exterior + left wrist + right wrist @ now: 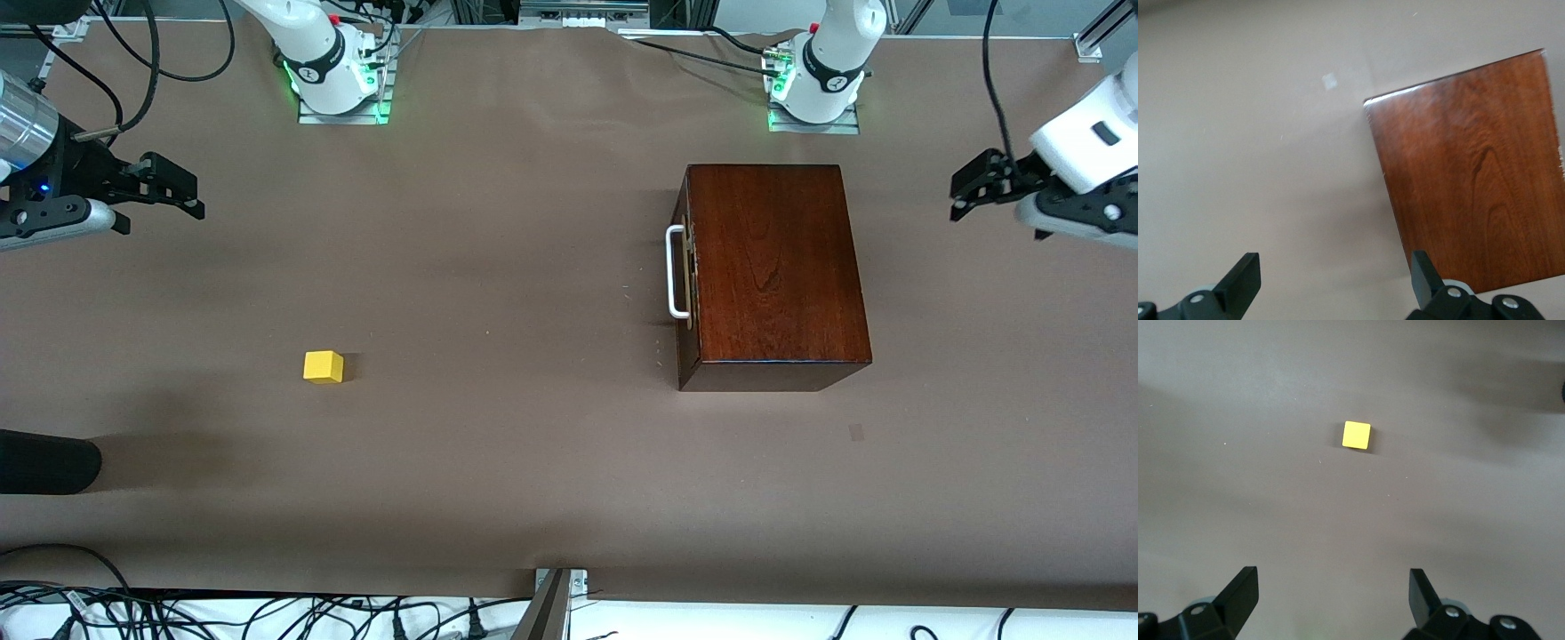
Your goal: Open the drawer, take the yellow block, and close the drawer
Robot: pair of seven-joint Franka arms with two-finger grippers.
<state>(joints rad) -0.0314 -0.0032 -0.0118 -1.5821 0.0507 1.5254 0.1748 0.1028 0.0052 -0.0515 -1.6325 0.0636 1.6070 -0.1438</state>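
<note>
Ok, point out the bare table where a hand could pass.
Widest bare stretch: between the yellow block and the drawer handle of the wooden box. Also bare: the strip nearer the front camera than both. Tightest: between box and the left arm's base. Left gripper and right gripper wait open, at the table's ends.

glossy dark wood box (773, 267) with visible grain, white metal bar handle (676, 272), brass plate, matt brown paper-like surface (498, 267), smooth matt yellow block (323, 366)

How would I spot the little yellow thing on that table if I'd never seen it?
Start at the big wooden box with the white handle. Go toward the right arm's end of the brown table, a little nearer the front camera: the yellow block sits alone there, touching nothing. It is the only bright, small cube.
</note>
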